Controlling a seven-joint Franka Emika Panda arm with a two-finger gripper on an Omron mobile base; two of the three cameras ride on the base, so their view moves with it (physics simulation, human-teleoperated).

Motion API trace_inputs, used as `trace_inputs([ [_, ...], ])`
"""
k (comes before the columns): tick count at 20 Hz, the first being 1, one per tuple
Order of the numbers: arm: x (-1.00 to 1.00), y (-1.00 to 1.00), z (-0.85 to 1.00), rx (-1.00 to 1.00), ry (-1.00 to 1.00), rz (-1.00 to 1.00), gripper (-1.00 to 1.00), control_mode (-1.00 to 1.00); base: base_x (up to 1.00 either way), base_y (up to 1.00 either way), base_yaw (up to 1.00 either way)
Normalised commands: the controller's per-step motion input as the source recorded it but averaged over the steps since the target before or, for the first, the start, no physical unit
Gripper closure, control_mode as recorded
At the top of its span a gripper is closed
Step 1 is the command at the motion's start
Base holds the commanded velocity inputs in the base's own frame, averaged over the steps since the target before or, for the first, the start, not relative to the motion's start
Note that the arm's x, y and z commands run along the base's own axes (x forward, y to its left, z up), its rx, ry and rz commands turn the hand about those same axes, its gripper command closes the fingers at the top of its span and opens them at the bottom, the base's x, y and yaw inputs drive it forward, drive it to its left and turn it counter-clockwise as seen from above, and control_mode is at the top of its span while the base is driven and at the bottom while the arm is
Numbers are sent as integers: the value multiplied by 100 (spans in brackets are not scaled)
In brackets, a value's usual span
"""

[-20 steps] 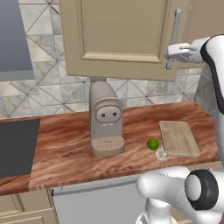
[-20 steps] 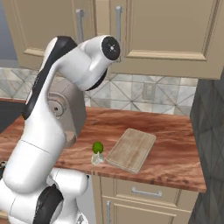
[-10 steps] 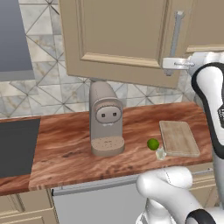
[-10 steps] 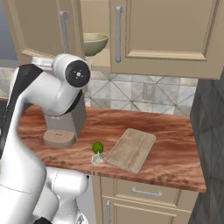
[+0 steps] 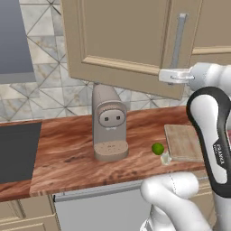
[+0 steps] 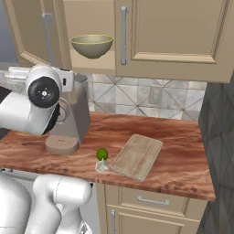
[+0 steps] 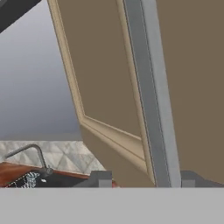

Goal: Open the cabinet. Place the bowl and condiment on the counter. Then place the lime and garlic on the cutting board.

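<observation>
Claw (image 7: 142,178) grasping cabinet (image 5: 122,40) handle (image 7: 151,96), arm raised, door swung open.

Cabinet (image 6: 173,36) ajar, bowl (image 6: 92,45) inside

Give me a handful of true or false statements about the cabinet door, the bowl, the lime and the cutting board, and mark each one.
1. The cabinet door is swung partly open. True.
2. The bowl sits on the counter. False: it is on the shelf inside the cabinet.
3. The lime lies on the cutting board. False: it rests on the counter beside the board.
4. The gripper has its jaws either side of the door's grey bar handle. True.
5. The coffee machine stands on the cutting board. False: it stands on the counter, apart from the board.
</observation>
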Motion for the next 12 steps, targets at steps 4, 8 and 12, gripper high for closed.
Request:
trace_inputs([
  [4,-44,100,-9,-6,0,0,100,-100,0,0,0],
  [8,-23,100,-10,-6,6,0,100,-100,0,0,0],
  [12,-12,100,-7,-7,9,0,100,-100,0,0,0],
])
